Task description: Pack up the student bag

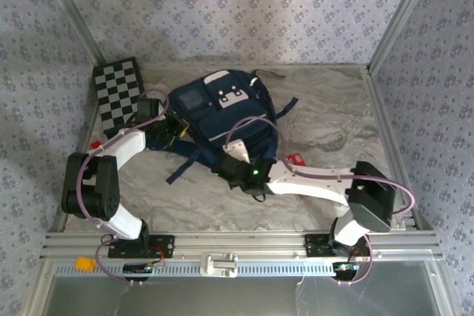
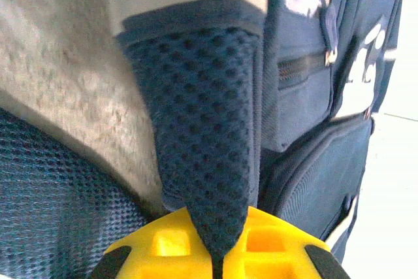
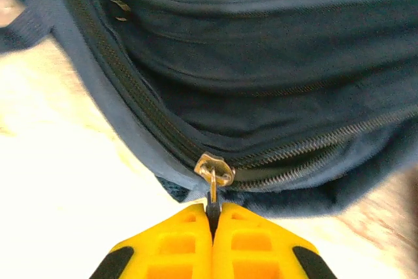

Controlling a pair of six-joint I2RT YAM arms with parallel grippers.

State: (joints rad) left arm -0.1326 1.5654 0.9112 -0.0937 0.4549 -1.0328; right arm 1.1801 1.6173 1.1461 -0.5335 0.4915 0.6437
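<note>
A large navy backpack (image 1: 222,116) with white trim and white patches is laid flat on the marbled table (image 1: 333,109), toward the back and left of the middle. The left gripper (image 2: 219,261) is placed at the backpack's left edge; its yellow fingers are pressed together on the narrow end of a padded mesh strap (image 2: 196,129), which is pinched between them and widens away from the tips. Beside that strap, the backpack's front pockets and a short zipper are seen on the right of the left wrist view. The right gripper (image 3: 213,223) is set against the backpack's near edge, and its yellow fingers are closed tight on a metal zipper pull (image 3: 213,173), held by its lower end just beyond the fingertips. From that pull, two lines of zipper teeth (image 3: 130,106) are seen to run apart across the dark fabric. A black-and-white checkerboard (image 1: 118,92) is propped to the left of the backpack, a small gap away from it, and a small red tag (image 1: 295,159) lies just beside the backpack's near right corner.
</note>
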